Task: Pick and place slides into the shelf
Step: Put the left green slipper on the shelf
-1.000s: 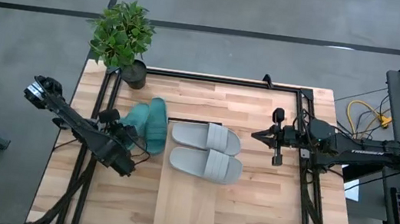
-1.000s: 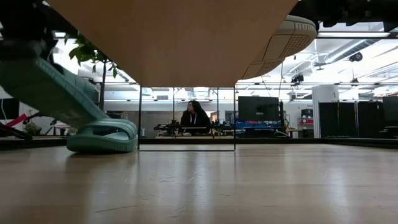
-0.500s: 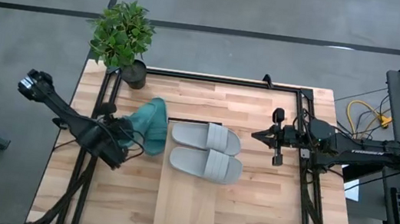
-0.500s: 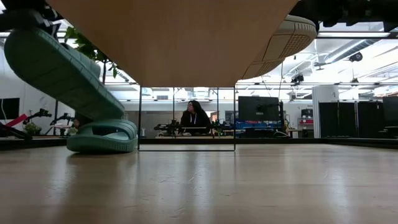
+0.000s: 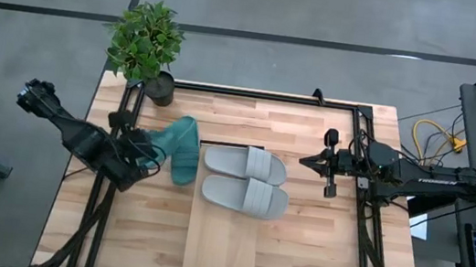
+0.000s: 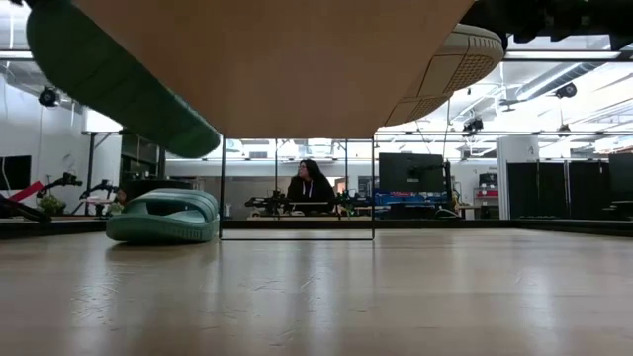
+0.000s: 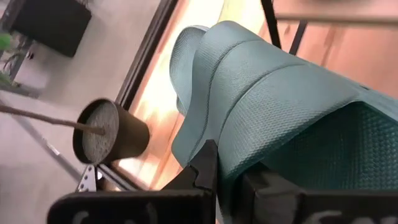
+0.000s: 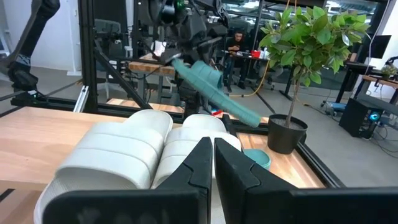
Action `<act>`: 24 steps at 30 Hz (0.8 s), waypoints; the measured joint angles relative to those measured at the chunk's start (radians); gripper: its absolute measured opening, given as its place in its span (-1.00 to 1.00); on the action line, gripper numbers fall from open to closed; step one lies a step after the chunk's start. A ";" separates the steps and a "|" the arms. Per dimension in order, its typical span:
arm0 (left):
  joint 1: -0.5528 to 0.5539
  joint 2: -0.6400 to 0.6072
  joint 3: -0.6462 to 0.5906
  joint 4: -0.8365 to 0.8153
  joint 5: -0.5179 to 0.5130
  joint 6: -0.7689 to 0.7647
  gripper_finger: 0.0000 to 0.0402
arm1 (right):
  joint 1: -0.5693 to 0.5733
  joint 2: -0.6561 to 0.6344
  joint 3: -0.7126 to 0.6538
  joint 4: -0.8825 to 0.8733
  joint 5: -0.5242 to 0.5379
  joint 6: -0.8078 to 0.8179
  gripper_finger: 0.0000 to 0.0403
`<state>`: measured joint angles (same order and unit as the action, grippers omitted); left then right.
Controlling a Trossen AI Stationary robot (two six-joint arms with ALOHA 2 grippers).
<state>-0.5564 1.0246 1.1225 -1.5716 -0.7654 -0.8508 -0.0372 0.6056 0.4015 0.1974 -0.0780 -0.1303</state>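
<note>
Left of the shelf (image 5: 223, 233), left hand (image 5: 145, 153) clamped on raised teal slide (image 5: 179, 145)

A robotics lab or open workshop hall is indicated; a butcher-block table (image 5: 296, 252) framed in black metal rails (image 5: 253, 92) is set on grey concrete floor; monitors (image 6: 410, 171), exposed ceiling pipes and a seated person (image 6: 310, 186) are seen behind.

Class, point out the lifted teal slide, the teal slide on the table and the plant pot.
lifted teal slide (image 5: 183, 145), high view, its sole
teal slide on the table (image 6: 163, 215), low view, its side
plant pot (image 5: 160, 87), high view, its rim
</note>
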 joint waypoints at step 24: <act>0.000 0.011 0.155 0.386 -0.222 0.639 -1.00 | 0.000 0.000 0.000 0.094 -0.008 -0.053 -0.96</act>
<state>-0.5568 1.0360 1.2770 -1.1859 -0.9878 -0.2119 -0.0372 0.6056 0.4015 0.2909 -0.0858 -0.1837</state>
